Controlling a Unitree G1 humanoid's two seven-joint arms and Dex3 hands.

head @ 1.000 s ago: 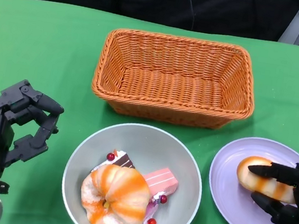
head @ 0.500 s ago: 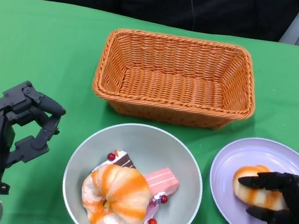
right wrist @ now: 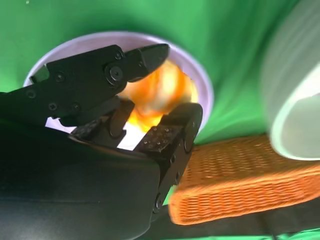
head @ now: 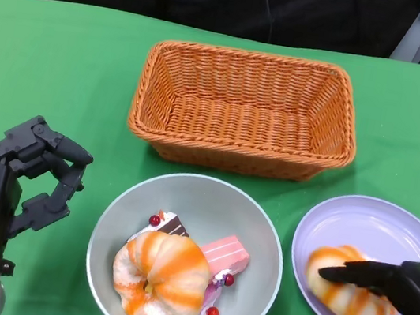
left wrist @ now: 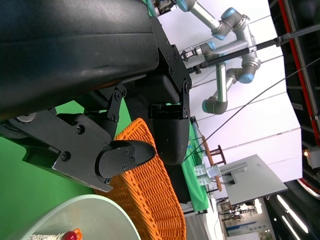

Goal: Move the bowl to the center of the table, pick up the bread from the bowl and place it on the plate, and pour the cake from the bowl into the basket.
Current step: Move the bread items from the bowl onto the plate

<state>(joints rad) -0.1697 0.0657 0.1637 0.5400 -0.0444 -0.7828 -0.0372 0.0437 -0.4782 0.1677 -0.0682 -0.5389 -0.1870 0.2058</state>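
A grey-green bowl [head: 257, 237] stands at the table's front centre. In it lie a round orange-striped bread [head: 163, 278] and pink cake pieces [head: 225, 256] with red cherries. To its right is a lavender plate [head: 378, 228]. On the plate's near part lies a second orange-striped bread [head: 337, 286], and my right hand [head: 393, 290] is opening around it, fingers above and below. The right wrist view shows the fingers [right wrist: 100, 75] around that bread [right wrist: 160, 92] over the plate [right wrist: 200, 85]. My left hand [head: 19, 175] is shut, left of the bowl and apart from it.
An empty orange wicker basket [head: 246, 107] stands behind the bowl and plate, also in the right wrist view [right wrist: 240, 180] and the left wrist view [left wrist: 145, 190]. Green cloth covers the table. The bowl's rim [right wrist: 295, 100] is close to the plate.
My right hand has drawn back toward me with the bread, from the plate's middle to its near-left part. The left hand, bowl and basket have stayed put.
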